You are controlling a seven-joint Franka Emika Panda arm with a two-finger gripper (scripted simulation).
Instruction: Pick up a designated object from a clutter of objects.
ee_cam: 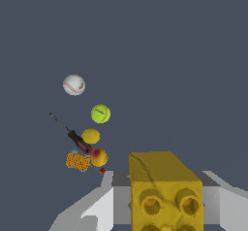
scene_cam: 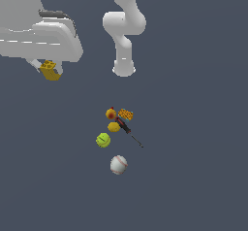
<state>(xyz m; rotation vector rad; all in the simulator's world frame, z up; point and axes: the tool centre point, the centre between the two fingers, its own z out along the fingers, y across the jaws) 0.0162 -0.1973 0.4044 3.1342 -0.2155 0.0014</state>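
Note:
The designated object, a yellow-orange studded toy brick (scene_cam: 49, 70) (ee_cam: 165, 192), hangs well above the floor with my gripper (scene_cam: 48, 72) (ee_cam: 164, 206) shut on it, at the exterior view's upper left. The wrist view shows the brick filling the space between my grey fingers (ee_cam: 99, 209). Far below lies the clutter of objects: a red-yellow fruit (scene_cam: 111, 113) (ee_cam: 99, 156), a yellow fruit (scene_cam: 114, 126) (ee_cam: 90, 136), an orange grid piece (scene_cam: 126, 114) (ee_cam: 77, 161), a green tennis ball (scene_cam: 103, 140) (ee_cam: 100, 113), a white baseball (scene_cam: 118, 165) (ee_cam: 73, 85) and a thin black-red tool (scene_cam: 129, 131) (ee_cam: 72, 137).
The arm's white base and lower links (scene_cam: 124, 28) stand behind the clutter in the exterior view. Dark grey floor (scene_cam: 193, 152) surrounds the items.

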